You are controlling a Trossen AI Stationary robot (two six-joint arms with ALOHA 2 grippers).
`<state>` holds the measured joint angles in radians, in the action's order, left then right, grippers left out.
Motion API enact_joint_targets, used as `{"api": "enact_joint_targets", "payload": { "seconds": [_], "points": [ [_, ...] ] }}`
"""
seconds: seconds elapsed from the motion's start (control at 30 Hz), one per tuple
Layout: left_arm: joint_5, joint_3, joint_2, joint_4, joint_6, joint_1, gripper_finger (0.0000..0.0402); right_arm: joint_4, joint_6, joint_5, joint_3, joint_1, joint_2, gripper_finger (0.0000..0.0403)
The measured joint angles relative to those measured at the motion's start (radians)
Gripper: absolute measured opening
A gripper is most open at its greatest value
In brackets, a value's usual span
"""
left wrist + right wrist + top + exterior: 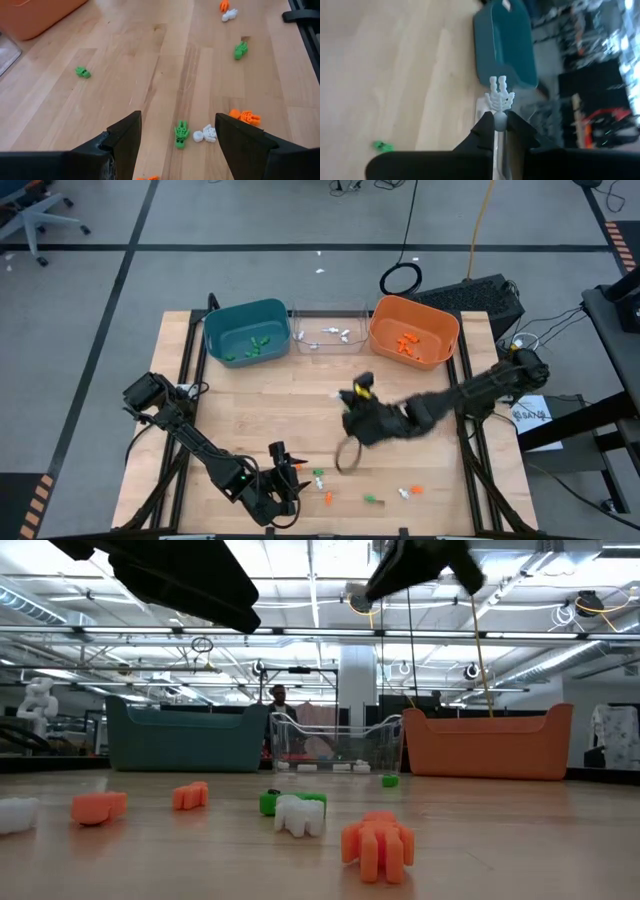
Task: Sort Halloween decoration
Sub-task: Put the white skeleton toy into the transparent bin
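The decorations are tiny skeleton-like trinkets in green, white and orange. Several lie loose on the wood near the table's near edge [372, 500]. My left gripper [177, 132] is open and low over a green trinket [181, 134], a white one [205, 134] and an orange one [246, 116]. In the high view it sits at the near edge [292, 470]. My right gripper [499, 122] is shut on a white skeleton trinket [499, 100] above the middle of the table [345, 394], and it faces the teal bin [505, 42]. My right gripper pinches the white skeleton trinket by its round head end [499, 118] between the two fingertips. The ribs and legs [499, 87] stick out beyond the fingers. The trinket is lifted clear of the table.
Three bins stand in a row along the far edge: teal [245, 330] with green pieces, clear [328, 330] with white pieces, orange [412, 330] with orange pieces. More loose trinkets lie farther off [241, 50] [83, 72]. Bare wood shows between the bins and the arms.
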<state>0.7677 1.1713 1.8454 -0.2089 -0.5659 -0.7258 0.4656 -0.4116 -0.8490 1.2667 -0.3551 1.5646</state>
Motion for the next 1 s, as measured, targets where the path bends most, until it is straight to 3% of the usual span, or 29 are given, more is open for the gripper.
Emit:
{"api": "enact_joint_targets", "payload": {
  "seconds": [0.43,0.6,0.83,1.0],
  "points": [
    [0.0,0.0,0.0,-0.001,0.003,0.0,0.0251,-0.057,-0.08,0.413,0.0,0.505,0.0,0.0006],
    [0.0,0.0,0.0,-0.001,0.003,0.0,0.0251,-0.114,-0.042,0.59,0.0,0.689,0.001,0.0006],
    [0.0,0.0,0.0,-0.005,0.005,0.0,0.0251,-0.159,0.061,0.599,0.0,0.846,0.055,0.0006],
    [0.0,0.0,0.0,-0.006,0.003,0.0,0.0251,-0.199,0.08,0.692,0.0,0.901,0.137,0.0006]
  ]
}}
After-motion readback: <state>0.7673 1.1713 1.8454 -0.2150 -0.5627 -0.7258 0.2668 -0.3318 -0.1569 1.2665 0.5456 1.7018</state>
